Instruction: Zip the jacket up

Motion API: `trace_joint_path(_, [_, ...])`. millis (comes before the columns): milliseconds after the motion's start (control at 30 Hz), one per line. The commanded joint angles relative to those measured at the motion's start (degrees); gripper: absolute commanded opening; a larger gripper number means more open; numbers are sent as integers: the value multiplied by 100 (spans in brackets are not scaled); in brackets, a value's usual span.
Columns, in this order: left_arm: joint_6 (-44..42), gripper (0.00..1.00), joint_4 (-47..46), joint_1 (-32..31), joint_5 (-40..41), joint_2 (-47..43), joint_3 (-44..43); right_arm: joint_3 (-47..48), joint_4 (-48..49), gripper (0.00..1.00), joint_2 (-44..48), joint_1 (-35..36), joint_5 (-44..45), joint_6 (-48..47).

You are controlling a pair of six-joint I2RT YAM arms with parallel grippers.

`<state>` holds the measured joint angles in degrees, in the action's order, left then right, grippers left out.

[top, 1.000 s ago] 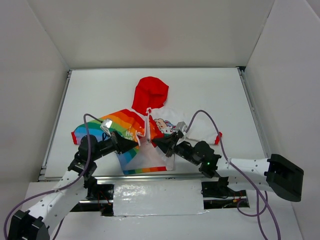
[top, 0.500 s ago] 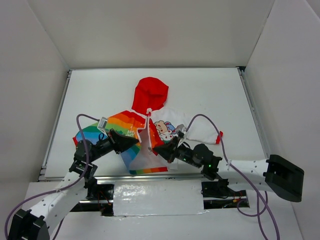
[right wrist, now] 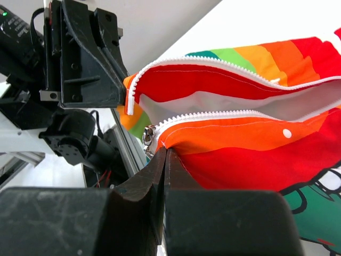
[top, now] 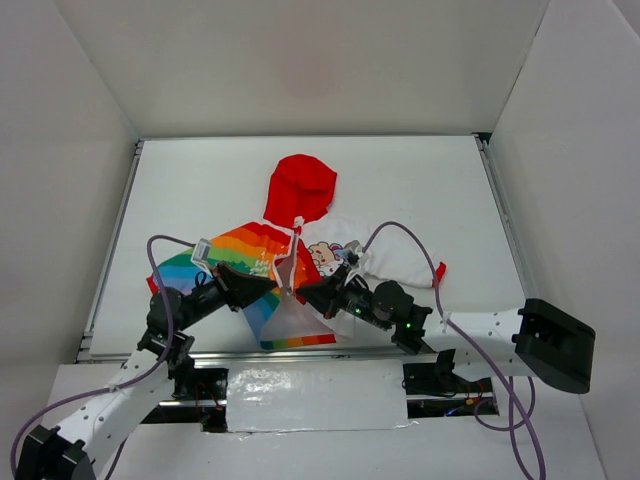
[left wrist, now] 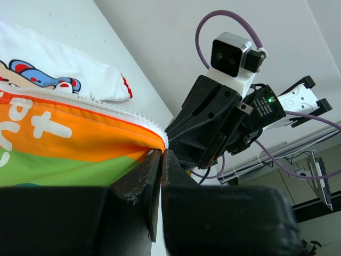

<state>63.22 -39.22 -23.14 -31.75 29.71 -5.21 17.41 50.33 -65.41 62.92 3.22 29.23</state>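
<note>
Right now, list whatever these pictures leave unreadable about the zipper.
Top view: lower end of the white zipper on the rainbow-and-white hooded fabric jacket, too small, crowded by left end effector and right end effector.
Left wrist view: small metal slider absent from frame.
Right wrist view: own black fingers cover what lies below it.

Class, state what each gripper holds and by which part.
Both pinch the jacket: left gripper its rainbow half's zipper edge, right gripper the other zipper edge, by the slider.
</note>
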Motion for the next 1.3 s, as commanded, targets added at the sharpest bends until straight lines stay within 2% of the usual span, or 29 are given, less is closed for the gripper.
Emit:
trace_joint_path(0, [24,0,-86,-77,256,-194,29,324,302,0,-77,80,108,82])
trace_joint_path(333, [-73,0,108,-86,433,-282,73,413,328,0,-157,98,21,100])
trace_joint_path(1267, [-178,0,-182,-112,11,-45,117,729,223,0,-438,98,-41,12])
